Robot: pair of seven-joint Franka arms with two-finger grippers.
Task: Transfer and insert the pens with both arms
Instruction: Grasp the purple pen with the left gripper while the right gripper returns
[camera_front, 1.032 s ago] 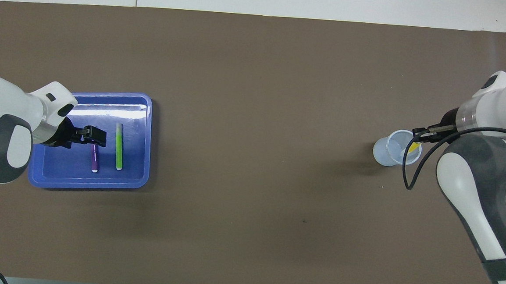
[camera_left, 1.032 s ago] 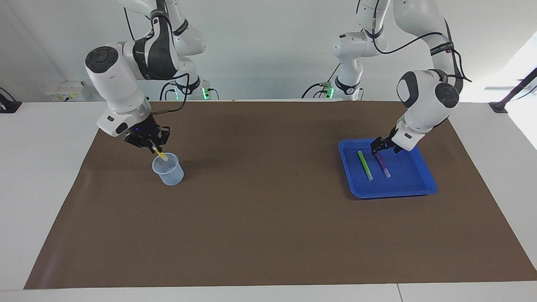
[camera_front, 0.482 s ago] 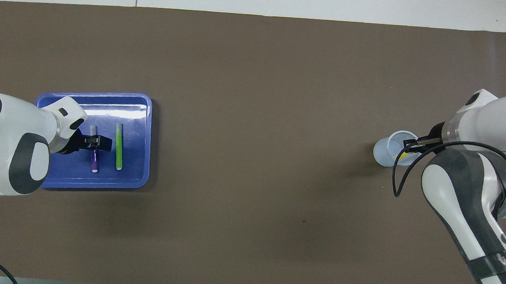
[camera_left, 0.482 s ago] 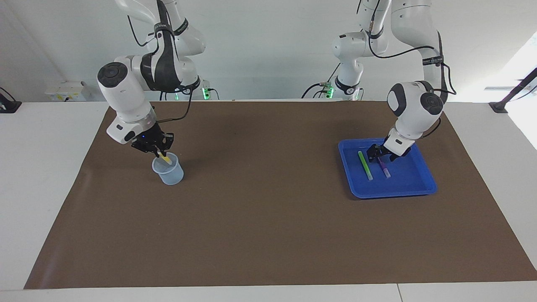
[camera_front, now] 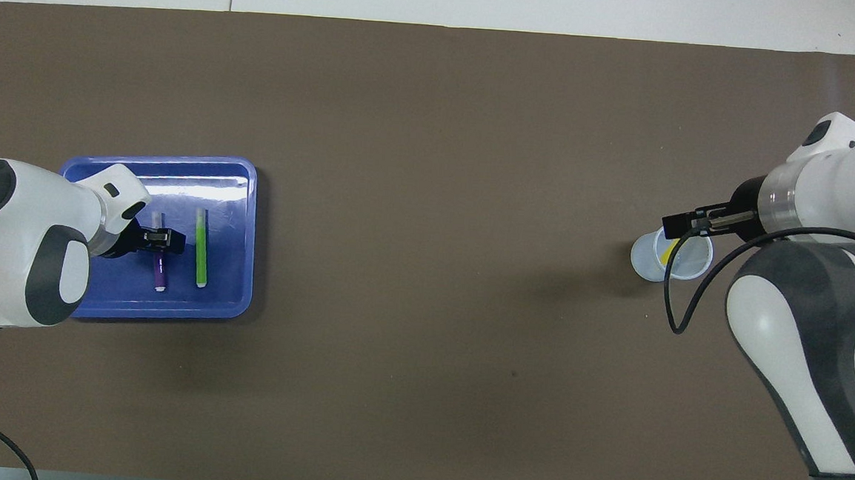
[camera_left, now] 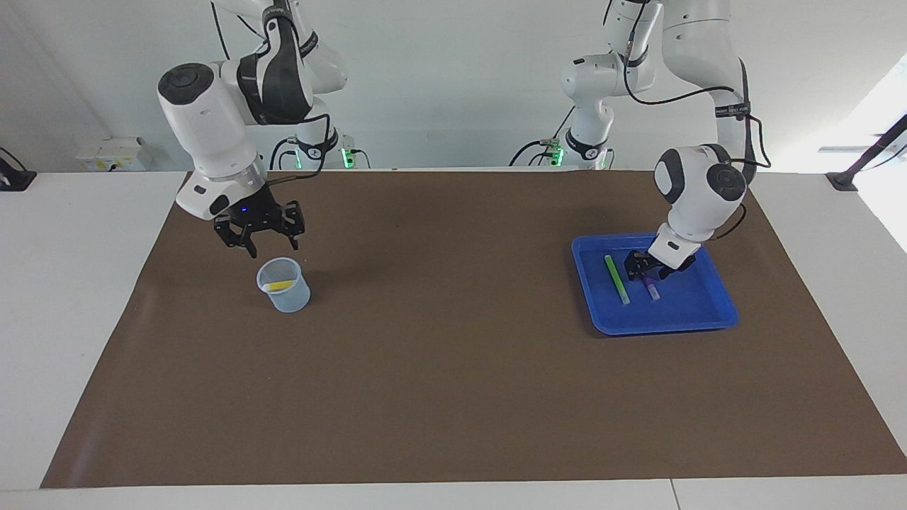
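Note:
The yellow pen (camera_left: 278, 286) (camera_front: 670, 249) lies slanted inside the clear plastic cup (camera_left: 285, 296) (camera_front: 647, 259) toward the right arm's end of the table. My right gripper (camera_left: 271, 248) (camera_front: 679, 226) hangs open just above the cup's rim, holding nothing. In the blue tray (camera_left: 666, 326) (camera_front: 163, 307) lie the green pen (camera_left: 616, 279) (camera_front: 202, 248) and the purple pen (camera_left: 650, 289) (camera_front: 160, 274) side by side. My left gripper (camera_left: 646, 272) (camera_front: 162, 239) is down in the tray with its jaws open astride the purple pen's middle.
A brown mat (camera_left: 453, 368) covers the table, with white tabletop around it. My two white arms with green-lit bases (camera_left: 345, 157) (camera_left: 556, 152) stand at the robots' edge.
My right gripper opened and rose; the yellow pen dropped from it into the cup. My left gripper came down around the purple pen, jaws narrowing.

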